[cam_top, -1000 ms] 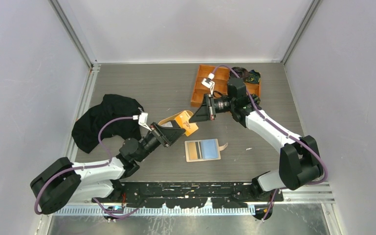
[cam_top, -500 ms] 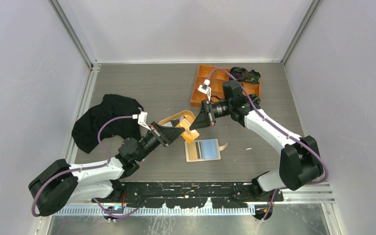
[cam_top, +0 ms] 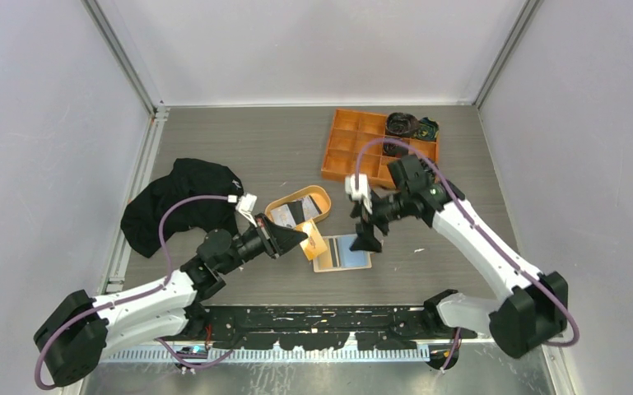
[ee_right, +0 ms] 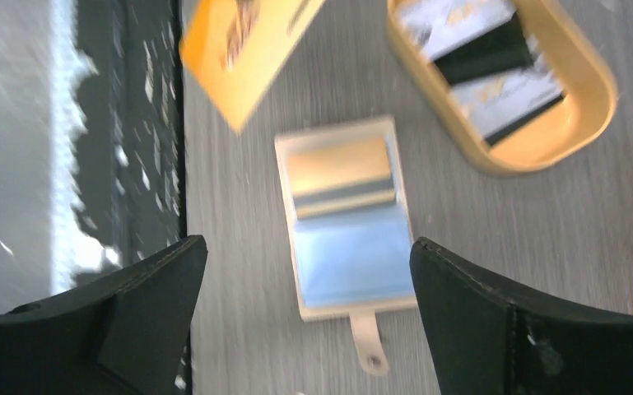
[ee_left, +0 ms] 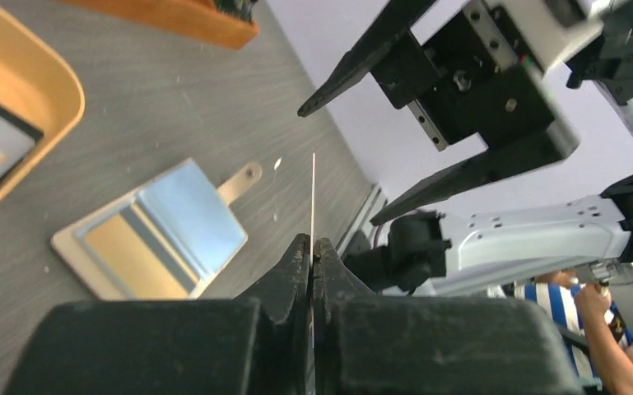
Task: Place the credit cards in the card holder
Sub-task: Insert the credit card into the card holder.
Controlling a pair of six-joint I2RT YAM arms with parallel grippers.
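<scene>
My left gripper (cam_top: 300, 239) (ee_left: 312, 244) is shut on an orange credit card (cam_top: 313, 241), which the left wrist view shows edge-on as a thin line (ee_left: 313, 193). The card holder (cam_top: 342, 252) (ee_left: 158, 230) (ee_right: 346, 216) lies open on the table just right of that card, tan on one half and blue on the other, its snap tab (ee_right: 369, 341) sticking out. My right gripper (cam_top: 368, 239) (ee_right: 303, 247) hangs open over the holder, empty. More credit cards (cam_top: 295, 213) (ee_right: 487, 59), light and dark, lie in the oval tan tray (cam_top: 319, 196) (ee_right: 580, 115).
An orange compartment box (cam_top: 360, 148) stands at the back right with dark items (cam_top: 411, 126) in its far corner. A black cloth (cam_top: 177, 202) lies at the left. The arms' black base rail (cam_top: 321, 317) runs along the near edge.
The right gripper has let go of the orange card, opened wide and swung down over the card holder. The left gripper shut on the card and drew it nearer.
</scene>
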